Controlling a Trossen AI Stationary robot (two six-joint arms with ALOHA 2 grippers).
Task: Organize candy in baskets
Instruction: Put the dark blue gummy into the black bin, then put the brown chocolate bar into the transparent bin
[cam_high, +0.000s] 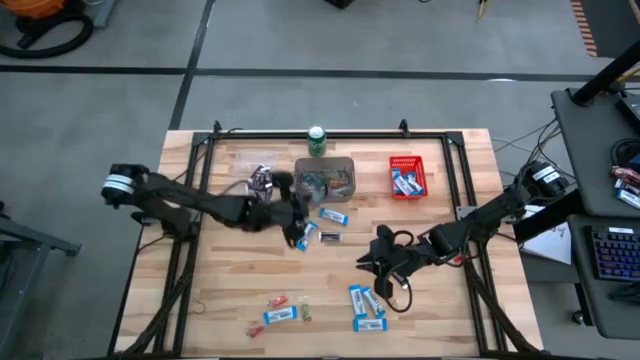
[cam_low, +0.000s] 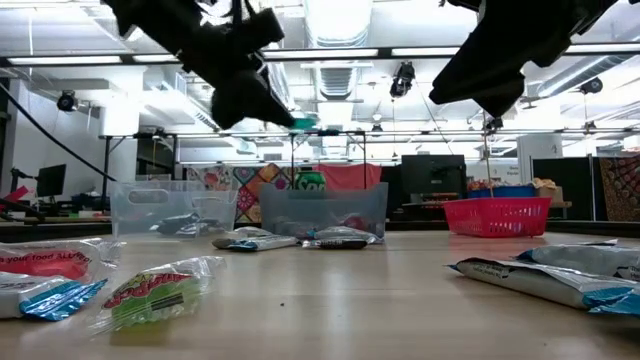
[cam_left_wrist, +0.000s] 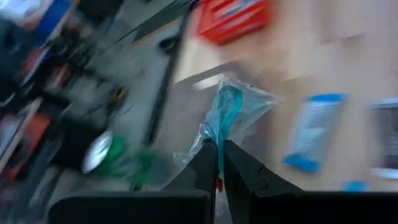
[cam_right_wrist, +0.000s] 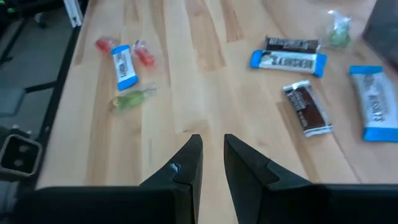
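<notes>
My left gripper (cam_left_wrist: 217, 163) is shut on a teal sweet in a clear wrapper (cam_left_wrist: 227, 111). It hangs above the table near the grey bin (cam_high: 325, 178), with loose bars (cam_high: 333, 216) just beside it. The clear bin (cam_high: 262, 180) stands left of the grey one, and the red basket (cam_high: 407, 177) on the right holds blue-and-white bars. My right gripper (cam_right_wrist: 212, 155) is open and empty, raised over bare wood at centre right (cam_high: 370, 262). More bars (cam_high: 366, 300) and small red and green pieces (cam_high: 278, 300) lie flat near the table's near edge. My left gripper pinches the teal sweet by one end of its clear wrapper (cam_left_wrist: 214, 138), between the two fingertips. The sweet sticks out beyond the fingers and is lifted clear of the table, as the low view shows (cam_low: 303, 122).
A green drink can (cam_high: 317, 140) stands at the far edge behind the grey bin. A dark metal frame (cam_high: 330, 133) runs round the tabletop. Bare wood lies on the left half of the table and between the two arms.
</notes>
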